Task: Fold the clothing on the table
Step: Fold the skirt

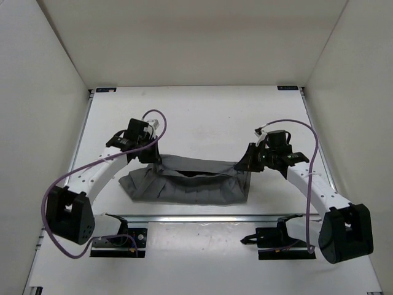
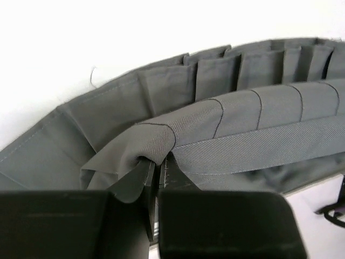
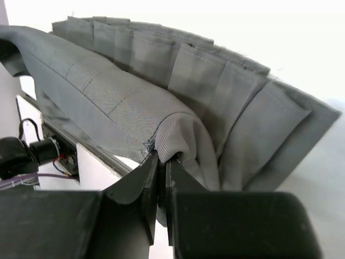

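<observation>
Mid-tabletop (image 1: 202, 117), grey pleated clothing (image 1: 190, 187) sits bunched. Left gripper (image 2: 156, 164) and right gripper (image 3: 161, 159) each pinch one end of its banded edge, raised. Fold seems barely started: laying over and flattening remain.

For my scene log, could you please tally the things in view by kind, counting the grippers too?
Grey clothing: 1
Grippers (left gripper, right gripper), both shut on the clothing: 2
Table: 1
Total: 4

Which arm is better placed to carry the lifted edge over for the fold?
Probably right: the right end effector pinches the clothing at its end; the left end effector pinches further in, leaving fabric bunched beyond it.
</observation>
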`<control>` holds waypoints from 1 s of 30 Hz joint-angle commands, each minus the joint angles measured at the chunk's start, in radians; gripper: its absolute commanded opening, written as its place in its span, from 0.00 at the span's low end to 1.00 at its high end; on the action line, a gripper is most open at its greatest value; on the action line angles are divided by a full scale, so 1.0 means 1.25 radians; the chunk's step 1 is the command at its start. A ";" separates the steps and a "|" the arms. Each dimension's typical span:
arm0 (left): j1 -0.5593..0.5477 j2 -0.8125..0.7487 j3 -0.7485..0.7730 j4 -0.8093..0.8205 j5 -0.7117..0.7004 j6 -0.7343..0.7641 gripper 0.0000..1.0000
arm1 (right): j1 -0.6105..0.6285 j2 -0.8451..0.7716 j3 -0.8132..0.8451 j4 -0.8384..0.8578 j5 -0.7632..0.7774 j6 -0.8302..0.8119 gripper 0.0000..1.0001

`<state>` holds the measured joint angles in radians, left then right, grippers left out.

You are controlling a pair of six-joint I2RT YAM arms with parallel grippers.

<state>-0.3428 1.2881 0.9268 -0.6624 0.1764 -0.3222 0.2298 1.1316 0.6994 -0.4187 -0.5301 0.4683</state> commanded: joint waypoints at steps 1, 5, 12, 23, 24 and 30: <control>0.031 0.044 0.115 0.051 -0.067 0.047 0.00 | -0.045 0.028 0.070 0.096 0.014 -0.032 0.00; 0.052 0.225 0.406 0.021 -0.074 0.075 0.00 | -0.118 0.159 0.316 0.038 0.025 -0.118 0.00; 0.032 0.370 0.838 -0.016 -0.155 0.106 0.00 | -0.148 0.232 0.656 0.015 0.086 -0.208 0.00; -0.057 0.078 0.360 0.011 -0.116 0.098 0.00 | -0.102 -0.052 0.253 -0.048 0.089 -0.181 0.00; -0.075 0.053 0.290 -0.001 -0.100 0.084 0.00 | -0.066 -0.077 0.209 -0.063 0.118 -0.154 0.00; -0.116 -0.215 -0.011 -0.080 -0.005 -0.073 0.00 | 0.025 -0.256 0.074 -0.175 0.074 -0.019 0.00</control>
<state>-0.5076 1.1664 0.9833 -0.7155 0.1101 -0.3012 0.2470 0.8856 0.8024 -0.6151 -0.4164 0.3443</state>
